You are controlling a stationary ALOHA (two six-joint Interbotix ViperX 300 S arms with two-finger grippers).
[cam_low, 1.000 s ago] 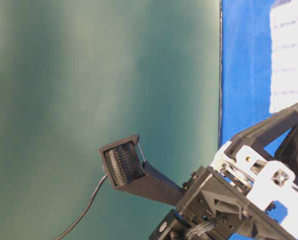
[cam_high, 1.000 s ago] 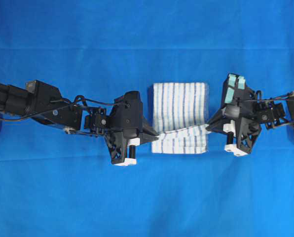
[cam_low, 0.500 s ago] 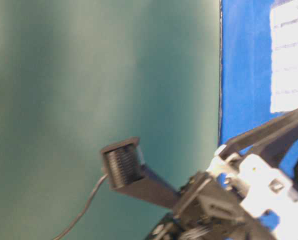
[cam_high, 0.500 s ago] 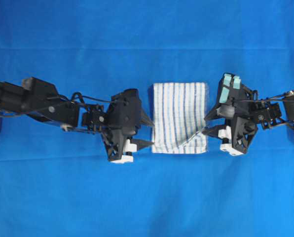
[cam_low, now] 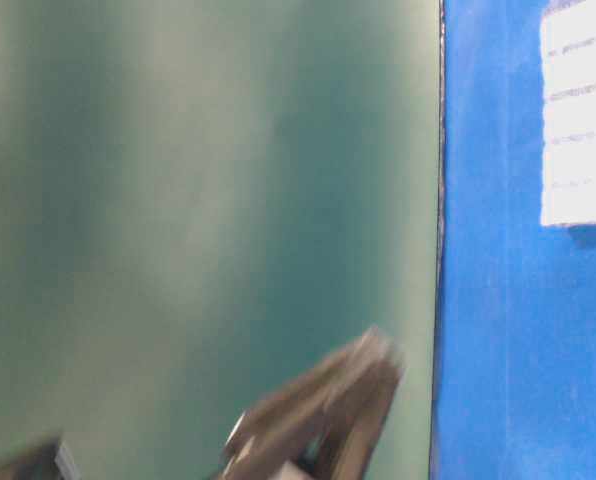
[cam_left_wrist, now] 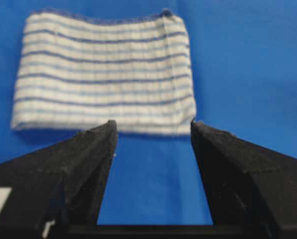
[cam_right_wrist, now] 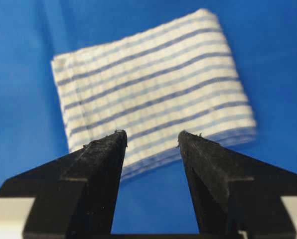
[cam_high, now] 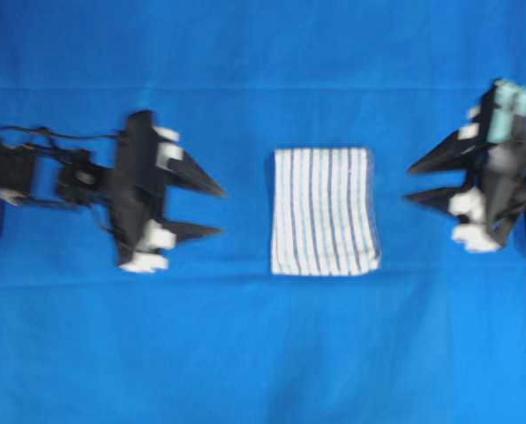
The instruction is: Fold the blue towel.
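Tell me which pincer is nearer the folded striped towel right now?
Right, narrowly. The right pincer sits open just off the striped towel's right edge; the left pincer sits open a little farther off its left edge. Neither touches it.

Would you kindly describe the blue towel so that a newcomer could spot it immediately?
A solid-blue sheet covers the whole table. Near its middle, between the two arms, lies the blue towel, folded into a neat rectangle. It is the only white cloth there, crossed by thin dark-blue and light-blue stripes.
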